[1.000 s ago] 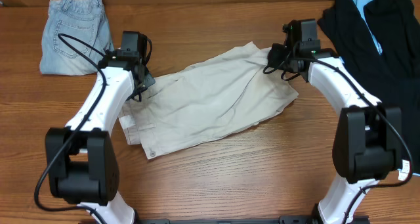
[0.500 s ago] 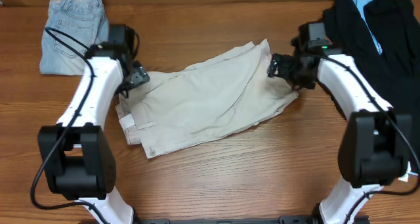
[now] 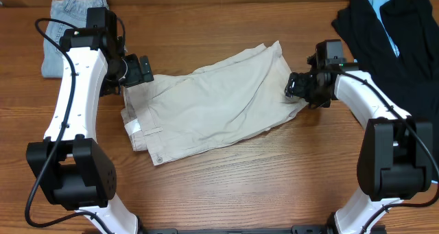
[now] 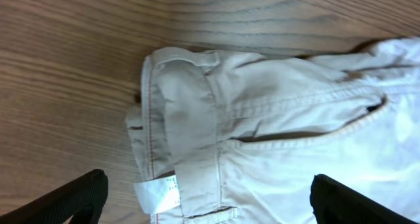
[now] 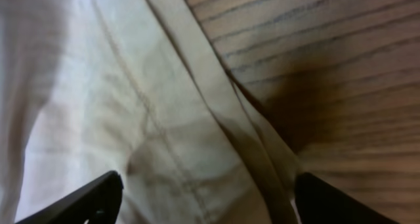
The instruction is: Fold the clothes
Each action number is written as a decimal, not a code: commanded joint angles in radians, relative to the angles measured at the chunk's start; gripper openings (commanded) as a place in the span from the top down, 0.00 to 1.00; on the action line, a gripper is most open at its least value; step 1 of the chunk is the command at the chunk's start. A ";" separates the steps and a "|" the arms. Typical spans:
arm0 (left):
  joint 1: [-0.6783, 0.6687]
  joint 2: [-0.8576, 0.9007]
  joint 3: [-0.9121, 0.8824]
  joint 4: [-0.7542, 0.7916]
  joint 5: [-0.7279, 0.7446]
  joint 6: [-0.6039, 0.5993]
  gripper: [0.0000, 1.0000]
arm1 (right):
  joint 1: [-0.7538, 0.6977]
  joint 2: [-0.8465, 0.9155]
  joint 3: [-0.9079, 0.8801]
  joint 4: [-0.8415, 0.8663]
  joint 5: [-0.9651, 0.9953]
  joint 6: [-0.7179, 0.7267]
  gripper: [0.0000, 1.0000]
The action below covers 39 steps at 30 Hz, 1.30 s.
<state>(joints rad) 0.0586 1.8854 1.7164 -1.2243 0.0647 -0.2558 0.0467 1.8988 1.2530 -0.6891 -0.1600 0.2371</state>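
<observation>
The clothes point(image 3: 212, 100), one pale beige pair of shorts, lie flat at the middle of the table point(image 3: 240, 193). Their long axis runs from the waistband at lower left to the leg hems at upper right. My left gripper point(image 3: 137, 71) hovers over the far corner of the waistband end, fingers point(image 4: 72, 199) spread wide and holding nothing. The doubled waistband and its white tag point(image 4: 157, 192) lie just ahead of them. My right gripper point(image 3: 300, 86) sits low at the opposite end, over the right-hand hem. Its fingers point(image 5: 75, 199) are likewise parted, with cloth beneath and wood just to the right; whether they touch the cloth I cannot tell. Each arm is nearest its own end, so I judge a fold across the long axis suits both. The wood is smooth and level. Denim shorts point(image 3: 65, 28) lie apart at far left and black garments point(image 3: 405, 49) near at far right, while the near side shows bare wood.
</observation>
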 commanded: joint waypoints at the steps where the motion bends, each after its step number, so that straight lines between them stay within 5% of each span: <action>1: -0.007 0.002 0.013 0.007 0.040 0.050 0.00 | 0.003 -0.017 -0.058 0.063 0.001 0.028 0.19; 5: -0.007 0.002 0.013 0.014 0.040 0.050 0.00 | 0.003 -0.009 -0.111 0.132 0.004 0.042 0.30; 15: -0.019 0.002 0.013 0.019 0.040 0.050 0.00 | 0.003 0.033 -0.141 0.008 0.200 0.241 0.95; 27: -0.069 0.005 -0.033 0.018 0.041 0.045 0.00 | -0.090 0.032 -0.141 -0.337 0.347 0.607 0.96; 36: -0.073 0.005 -0.277 0.052 0.042 -0.021 0.00 | -0.173 -0.009 -0.130 -0.405 0.266 0.499 0.96; 39: -0.070 0.005 -0.291 0.069 0.045 -0.011 0.00 | -0.183 -0.039 -0.093 -0.406 0.206 0.403 0.85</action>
<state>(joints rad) -0.0193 1.8874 1.4456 -1.1721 0.0948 -0.2546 -0.1143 1.8812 1.1484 -1.0992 0.0818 0.7471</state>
